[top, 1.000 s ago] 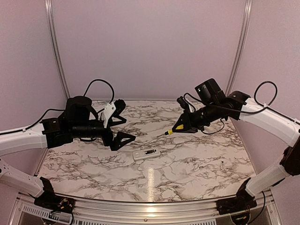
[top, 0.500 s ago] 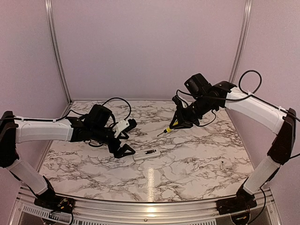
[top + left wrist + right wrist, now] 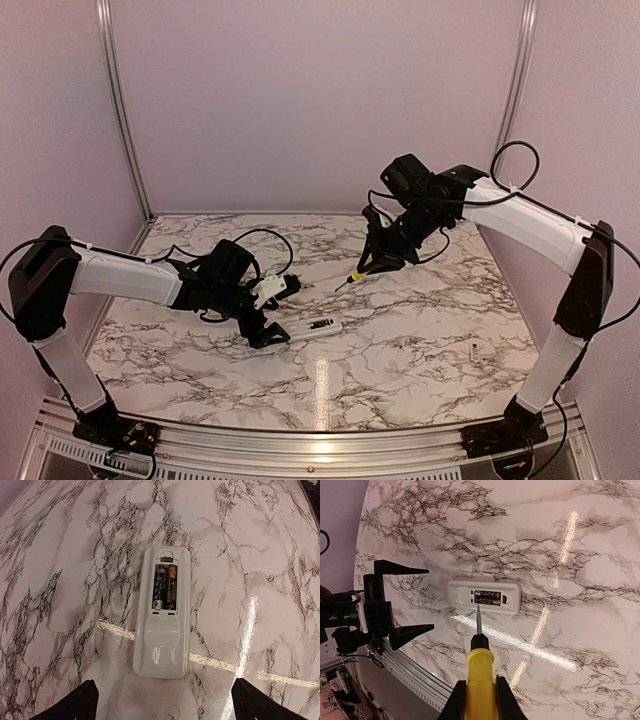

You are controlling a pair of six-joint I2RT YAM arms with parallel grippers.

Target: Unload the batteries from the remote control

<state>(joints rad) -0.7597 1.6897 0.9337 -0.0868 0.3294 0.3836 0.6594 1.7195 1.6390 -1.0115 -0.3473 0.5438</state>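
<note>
Soft, even overhead light keeps all three views fairly bright — the glossy white marble-patterned counter [image 3: 420, 330] mirrors it as long pale streaks of glare, one near the front edge in the top view, crossing pairs in both wrist views. Shadows are faint and soft-edged, as around the small flat white rectangular remote control [image 3: 461, 594]. Both wrist views bow towards their borders, and the top view loses fine detail.

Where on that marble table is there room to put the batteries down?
Bare marble stretches between the remote control and the small battery cover, and along the near edge. Crowded at the remote's left end, by the open left gripper.
</note>
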